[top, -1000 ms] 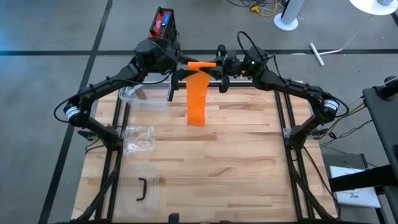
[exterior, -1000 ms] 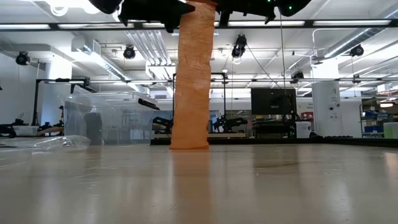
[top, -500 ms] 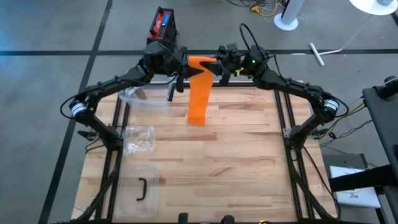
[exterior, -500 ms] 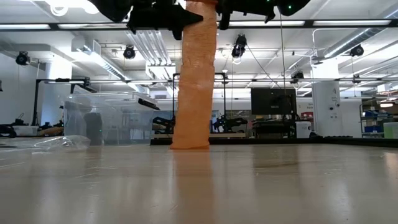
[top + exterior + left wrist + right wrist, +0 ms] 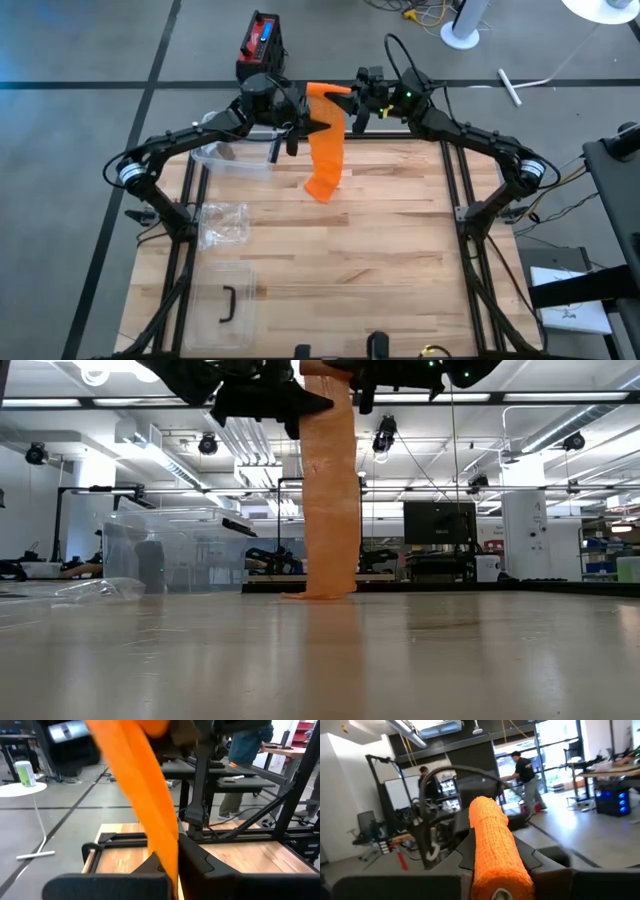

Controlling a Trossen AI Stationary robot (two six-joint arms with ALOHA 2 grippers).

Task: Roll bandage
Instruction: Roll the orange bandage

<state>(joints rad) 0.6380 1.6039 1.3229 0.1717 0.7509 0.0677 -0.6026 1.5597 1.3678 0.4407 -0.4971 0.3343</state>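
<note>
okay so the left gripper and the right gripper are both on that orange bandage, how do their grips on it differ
The right gripper is shut on the rolled end of the orange bandage, a thick cylinder between its fingers; the left gripper pinches the flat hanging strip just below.
The right gripper comes in from the table's far right, the left gripper from the far left.
Both are raised above the table's far edge, close together, with the strip's lower end touching the wood.

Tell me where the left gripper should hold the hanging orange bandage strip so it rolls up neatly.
Probably high on the strip, just below the roll that the right gripper holds. The bandage hangs as a flat band to the table, its end lying loose there. Pinching its flat faces keeps it taut. The left gripper is already closed on it there.
</note>
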